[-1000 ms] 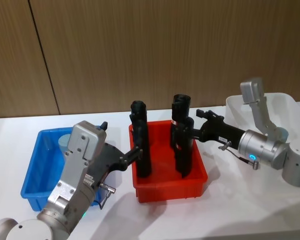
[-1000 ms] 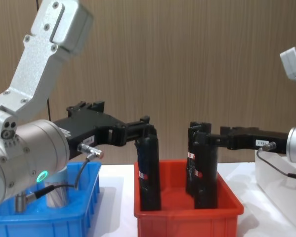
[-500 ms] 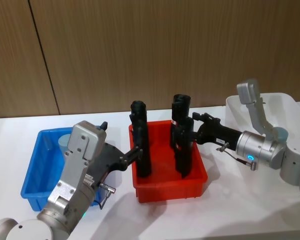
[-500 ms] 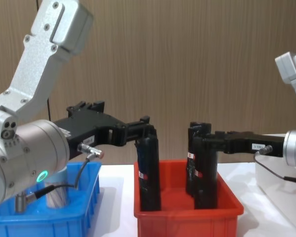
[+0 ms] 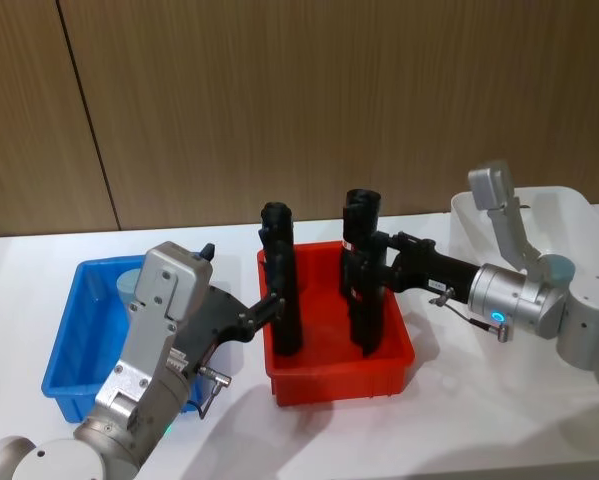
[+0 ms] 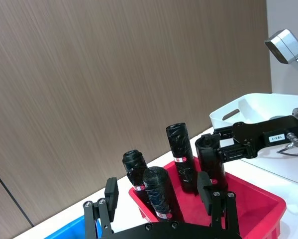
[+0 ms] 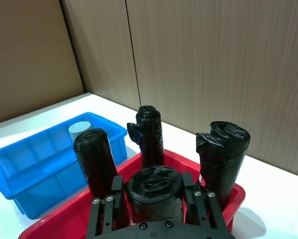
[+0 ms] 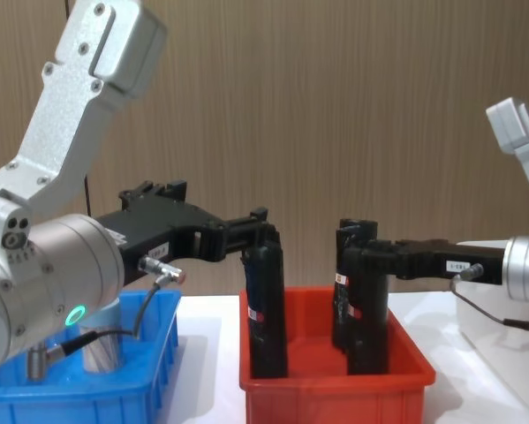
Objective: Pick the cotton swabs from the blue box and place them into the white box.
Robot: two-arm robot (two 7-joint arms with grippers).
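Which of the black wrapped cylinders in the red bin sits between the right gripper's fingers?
The front-right black cylinder, nearest the white box. The right gripper has a finger on each side of its top; the other cylinders stand free of it.

We see both arms reaching inward toward the middle. Left arm comes in low from the left, silver elbow link raised, forearm level, green light on the wrist joint; left gripper [image 8: 262,223] points right, its black fingers [image 6: 111,193] spread apart with a gap between them. Right arm comes from the right, silver link angled up behind, blue light at the wrist, forearm roughly level; right gripper [image 8: 370,256] points left, fingers [image 7: 117,188] set either side of a black cylinder's top, apparently touching it
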